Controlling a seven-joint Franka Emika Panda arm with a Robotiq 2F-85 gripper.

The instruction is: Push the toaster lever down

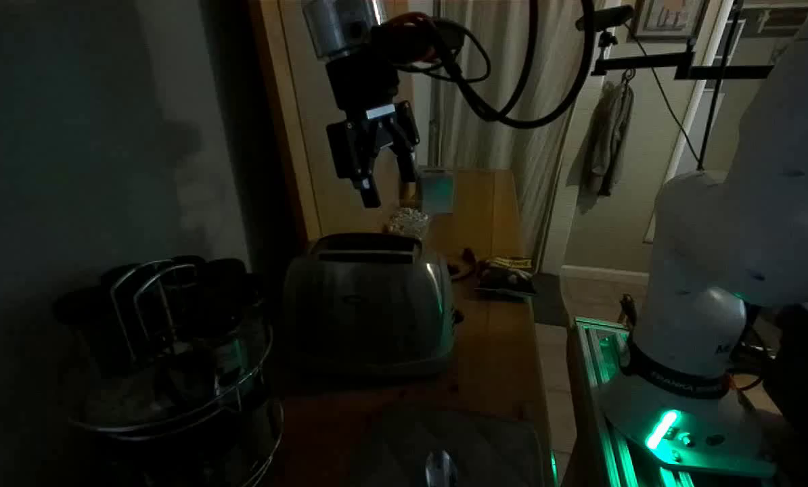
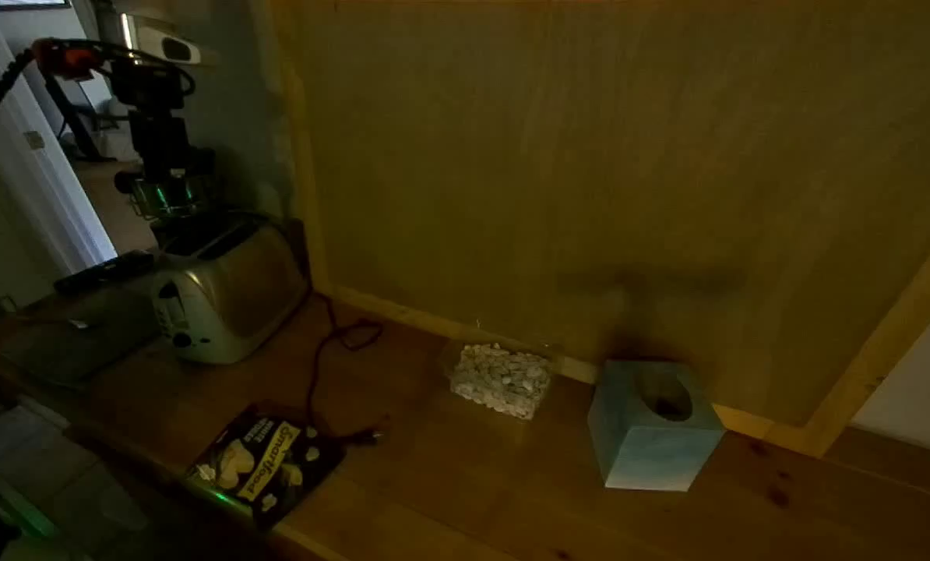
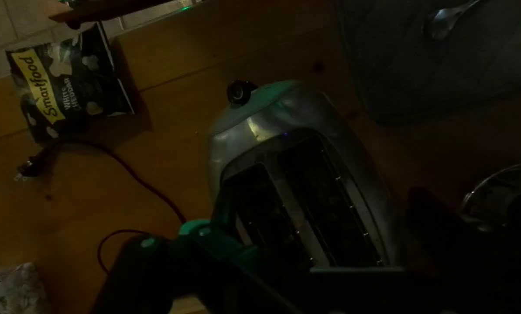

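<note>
Mainly, this step wants the lever (image 2: 170, 291) met squarely: it is a small dark tab at the left of the frame in an exterior view, on the narrow end of the toaster (image 1: 370, 311), and it looks raised, so probably not yet pushed, though the gloom makes that hard to swear to. Lower on the same face is what seems a dial (image 2: 181, 340), best left alone. The toaster stands upright, left of centre in both exterior views and in the middle of the wrist view. Above it, not touching, hangs the gripper (image 1: 388, 184), its fingers well parted and nothing between them. I would bring them together first, so the tips make one blunt presser, then carry them past the end face, toward the top of the wrist view, and lower straight onto the tab; a sideways lean could skid the toaster along the tabletop (image 2: 465, 483). The plug (image 2: 365, 439) lies loose there, lower left of centre in an exterior view, so the lever may not latch. The bag (image 2: 266, 463), lower left in an exterior view, should be out of the way.
</note>
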